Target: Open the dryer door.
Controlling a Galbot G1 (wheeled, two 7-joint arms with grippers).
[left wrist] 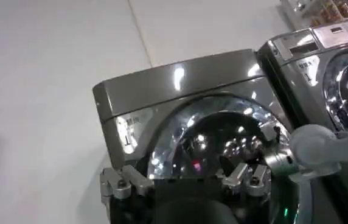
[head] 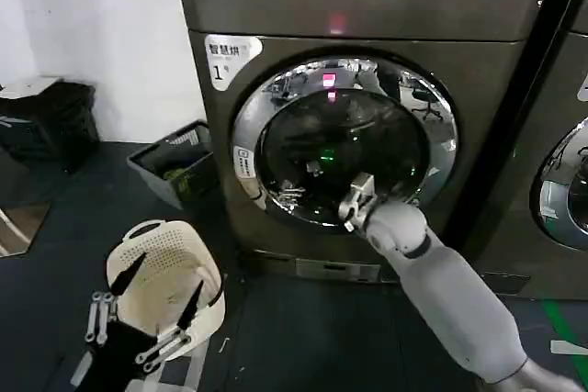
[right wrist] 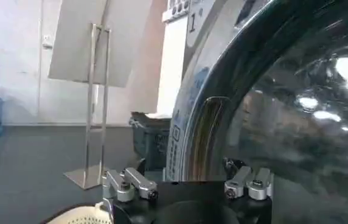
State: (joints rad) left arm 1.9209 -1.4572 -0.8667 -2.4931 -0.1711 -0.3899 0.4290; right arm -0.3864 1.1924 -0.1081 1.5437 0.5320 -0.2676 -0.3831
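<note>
Reaching step, likely: right pincer (head: pixel 356 201) up against dryer door (head: pixel 344 140), fingers apart, nothing clamped; door seemingly closed on dryer (head: pixel 496 89); next, hooking the rim, pulling outward; left pincer (head: pixel 147 319) parked low, apart.

The right arm (head: pixel 459 291) stretches forward and up from the lower right of the head view, its pale grey forearm ending in a rounded wrist. The right end effector (head: pixel 356 201) is raised at mid height, angled up and to the left; it is parted. The left end effector (head: pixel 152 305) hangs low at the robot's left, its black fingers (head: pixel 126 274) spread apart and pointing upward.
</note>
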